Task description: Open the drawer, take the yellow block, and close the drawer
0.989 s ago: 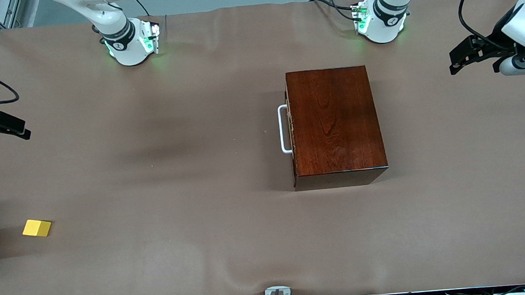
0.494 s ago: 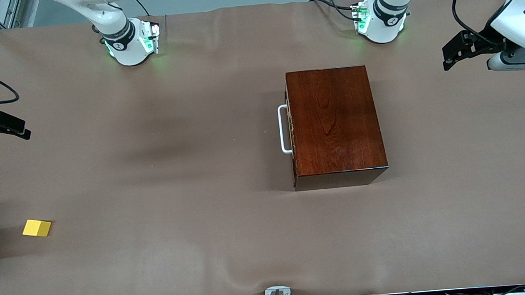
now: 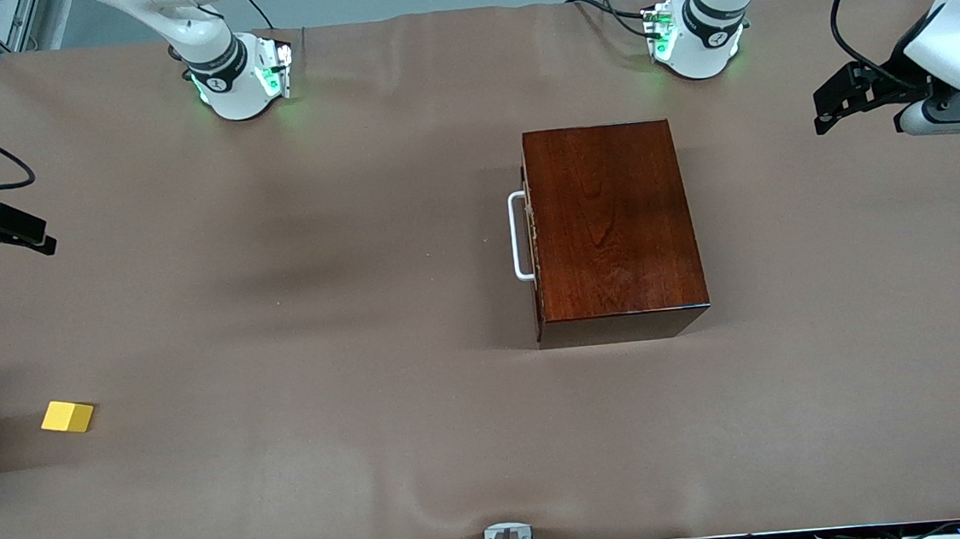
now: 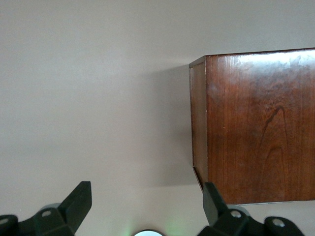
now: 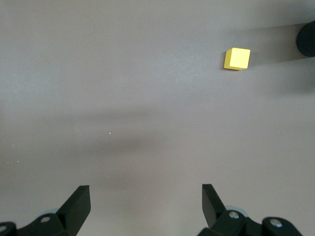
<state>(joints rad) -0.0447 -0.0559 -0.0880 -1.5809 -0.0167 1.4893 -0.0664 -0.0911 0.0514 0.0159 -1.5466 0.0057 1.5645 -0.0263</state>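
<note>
Table (image 3: 292, 490): you are looking at a brown cloth sheet carrying every task item, with both arm bases standing along the 12 o'clock edge
Box (image 3: 614, 225): the reddish-brown case is sitting right of centre, under the left arm's base, unmoved across all three front frames
Drawer (image 3: 532, 240): it is sitting pushed fully in, its white handle (image 3: 518, 236) facing 9 o'clock toward the right arm's end; judging by that, the closing step is looking done
Left gripper (image 3: 829, 109): its fingers are standing apart and empty at about 3 o'clock from the box, over bare cloth; it has been drifting, lifting toward 12 o'clock half a second ago and now settling slightly back, which you can read as a retreat
Right gripper (image 3: 32, 236): the fingers are spread wide, holding nothing, over the cloth at the 9 o'clock edge; this arm is waiting, unchanged since earlier
Yellow block (image 3: 67, 417): it is lying out on the cloth near 8 o'clock, well apart from the box, not shifting
</note>
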